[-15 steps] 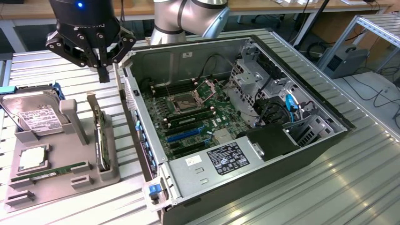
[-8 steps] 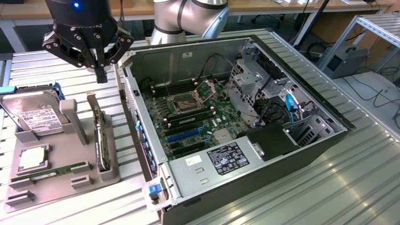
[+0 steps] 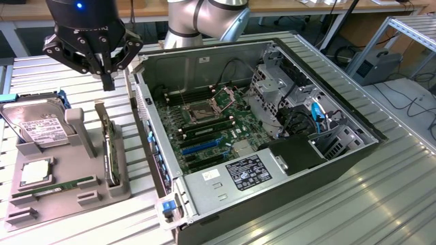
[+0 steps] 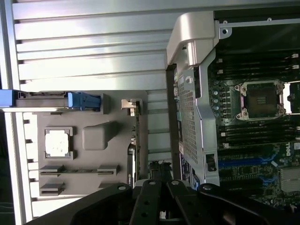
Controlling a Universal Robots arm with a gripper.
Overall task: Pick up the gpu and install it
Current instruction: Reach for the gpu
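Gripper (image 3: 107,84) is clenched on nothing and hovers above the right edge of the grey holder (image 3: 65,204). The gpu (image 3: 107,148) stands on edge in the holder, left of the open case (image 3: 218,189). Its long axis runs near-far, and it lies below and slightly left of the gripper.
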